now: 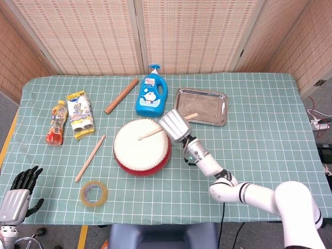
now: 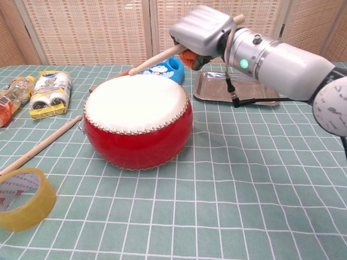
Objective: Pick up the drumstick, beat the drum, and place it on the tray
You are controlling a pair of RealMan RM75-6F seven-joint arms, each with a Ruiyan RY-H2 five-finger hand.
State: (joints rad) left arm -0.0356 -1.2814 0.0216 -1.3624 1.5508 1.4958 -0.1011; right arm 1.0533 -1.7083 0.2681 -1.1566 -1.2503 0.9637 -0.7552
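- The right hand (image 1: 175,125) is gripping the drumstick (image 1: 152,133) and is hanging above the right rim of the drum (image 1: 141,146); the stick's tip is sitting over the white drumhead, and whether it is touching the skin cannot be told from either view.
- The left hand (image 1: 22,190) is held idle above the near left corner of the bench (image 1: 270,119), fingers apart and holding nothing.
- The drum is standing near the middle of the bench, and the tray (image 1: 201,106) is lying just behind and to the right of it, toward the far edge.
- The step in hand is judged to be the beating: it is going best with short strokes landing near the middle of the skin, the grip staying firm so the stick is not slipping on rebound.
- A blue soap bottle (image 1: 152,96) is standing just behind the drum, close to the swing path, so the strokes are best kept low.
- Toward the left edge, a second stick (image 1: 90,157), a tape roll (image 1: 94,193), a wooden rod (image 1: 121,96), a snack pack (image 1: 81,115) and a drink bottle (image 1: 57,122) are lying well clear of the way to the tray.
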